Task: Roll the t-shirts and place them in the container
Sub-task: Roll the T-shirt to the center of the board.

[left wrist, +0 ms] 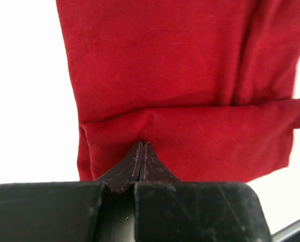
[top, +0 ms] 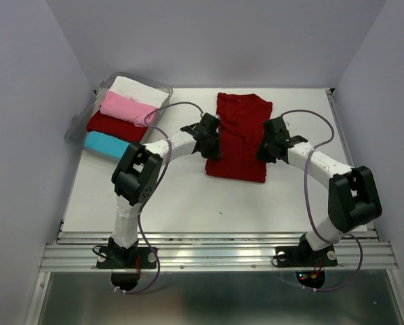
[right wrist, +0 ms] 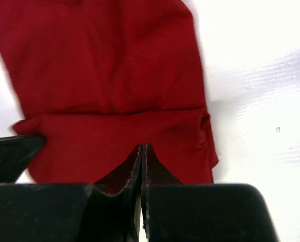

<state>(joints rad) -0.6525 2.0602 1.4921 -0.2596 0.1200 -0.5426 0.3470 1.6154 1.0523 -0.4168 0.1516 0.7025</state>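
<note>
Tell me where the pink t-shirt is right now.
Top view: the pink t-shirt lies rolled in the clear bin at the table's far left, between the white t-shirt and a dark red t-shirt.

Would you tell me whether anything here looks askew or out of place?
The clear bin holding four rolled shirts sits at an angle to the table, and its left corner seems to overhang the table's left edge. On the red t-shirt, the turned-up near hem is slightly bunched at the right end.

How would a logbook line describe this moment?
left gripper: shut on dark red t-shirt, near fold | right gripper: shut above same fold | near hem: folded over | bin: four shirts
</note>
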